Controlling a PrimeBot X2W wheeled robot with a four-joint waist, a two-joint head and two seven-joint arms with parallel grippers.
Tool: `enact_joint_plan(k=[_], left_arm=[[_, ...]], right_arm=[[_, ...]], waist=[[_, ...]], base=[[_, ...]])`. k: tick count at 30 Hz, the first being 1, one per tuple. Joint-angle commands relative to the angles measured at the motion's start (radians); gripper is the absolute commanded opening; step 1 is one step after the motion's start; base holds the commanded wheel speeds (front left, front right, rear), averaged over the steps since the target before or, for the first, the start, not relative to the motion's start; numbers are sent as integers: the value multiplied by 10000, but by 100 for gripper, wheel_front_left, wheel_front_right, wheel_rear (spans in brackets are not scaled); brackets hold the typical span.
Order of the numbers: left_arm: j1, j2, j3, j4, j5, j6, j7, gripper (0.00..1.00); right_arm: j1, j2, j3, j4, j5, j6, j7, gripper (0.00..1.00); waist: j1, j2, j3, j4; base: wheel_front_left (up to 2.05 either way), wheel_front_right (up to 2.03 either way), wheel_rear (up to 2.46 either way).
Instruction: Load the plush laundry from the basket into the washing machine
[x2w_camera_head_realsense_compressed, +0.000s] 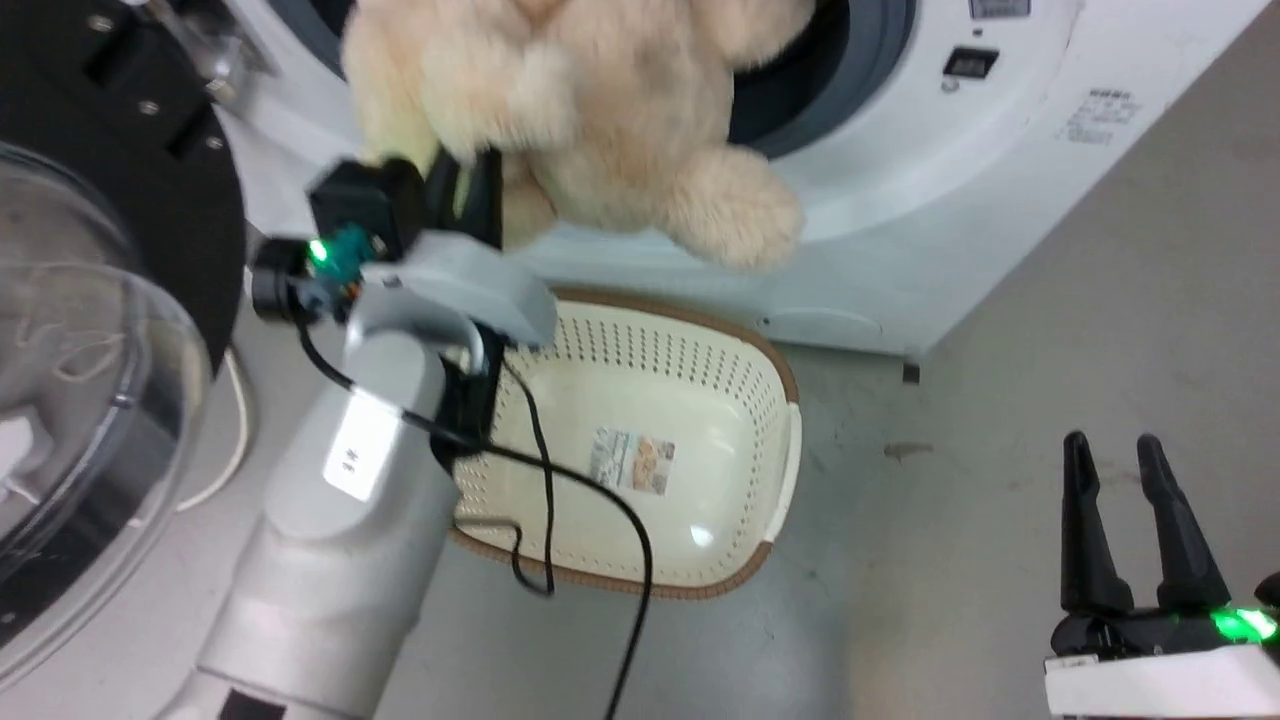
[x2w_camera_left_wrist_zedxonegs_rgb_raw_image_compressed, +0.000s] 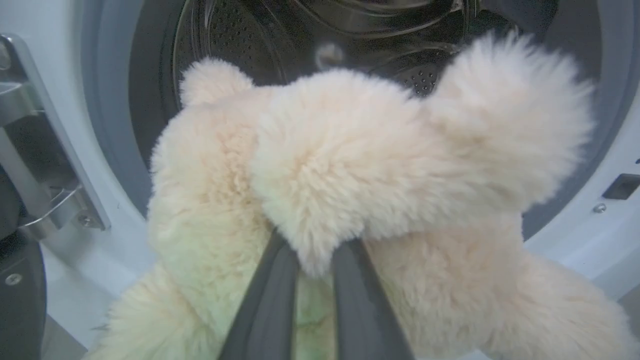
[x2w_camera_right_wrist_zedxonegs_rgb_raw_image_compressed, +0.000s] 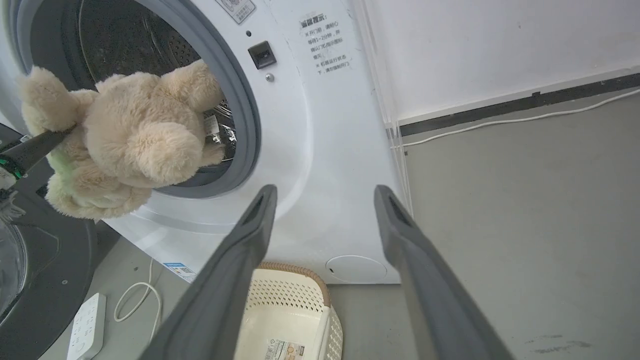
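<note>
The plush laundry, a fluffy cream bear, hangs in the air in front of the washing machine's round porthole. My left gripper is shut on its fur from below. In the left wrist view the two dark fingers pinch a limb of the plush laundry, with the steel drum just beyond. The right wrist view has the plush laundry at the grey gasket's mouth. The basket stands on the floor below, with nothing but a label inside. My right gripper is open at the lower right.
The washer's clear domed door stands swung open at the left, close to my left arm. A white power strip and cable lie on the floor under the door. Grey floor spreads to the right of the basket.
</note>
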Motion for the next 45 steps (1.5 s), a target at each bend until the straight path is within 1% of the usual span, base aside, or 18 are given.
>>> enact_joint_plan(k=[1,3,4,5,9,10,11,18,24,31,40,45], left_arm=[[-274,4,141,-129,66,38,-127,0],[-754,35,382,-168,208,-8,-128,0],[-754,35,382,-168,208,-8,-128,0],[-1135,78,540,-155,307,-70,-128,0],[-1703,169,783,-51,440,-167,-128,0],[-2050,246,942,5,544,-225,-129,0],[-2050,246,942,5,544,-225,-129,0],[-3136,451,1423,39,939,-375,-129,0],[-3906,555,1715,40,1263,-412,-129,0],[-4748,750,1897,308,1546,-511,-129,0],[-6145,1174,1962,1188,1761,-746,-129,0],[-6601,1338,1956,1569,1886,-798,-129,0]], right_arm=[[-213,-22,27,-94,-75,8,-42,100],[-371,-22,50,-226,-123,8,-42,100],[-371,-22,50,-226,-123,8,-42,100],[-467,-22,46,-306,-153,8,-42,100],[-572,-22,39,-416,-179,8,-42,100],[-636,-22,55,-522,-182,8,-42,100],[-636,-22,55,-522,-182,8,-42,100],[-908,-22,28,-908,-108,8,-42,100],[-1034,-22,79,-1030,54,8,-42,100],[-1084,-22,163,-1028,225,8,-42,100],[-1105,-22,291,-1071,365,8,-42,100],[-1173,-22,369,-1124,426,8,-42,100]], waist=[[-1,0,293,-160],[-1,0,677,-305],[-1,0,677,-305],[-1,0,944,-402],[-1,0,1329,-551],[-1,0,1590,-655],[-1,0,1590,-655],[-1,0,2524,-969],[-1,0,3171,-1231],[-1,0,3593,-1541],[-1,0,3971,-1828],[-1,0,4172,-2006]], base=[[0,0,0],[0,0,0],[0,0,0],[0,0,0],[0,0,0],[0,0,0],[0,0,0],[0,0,0],[0,0,0],[0,0,0],[0,0,0],[0,0,0]])
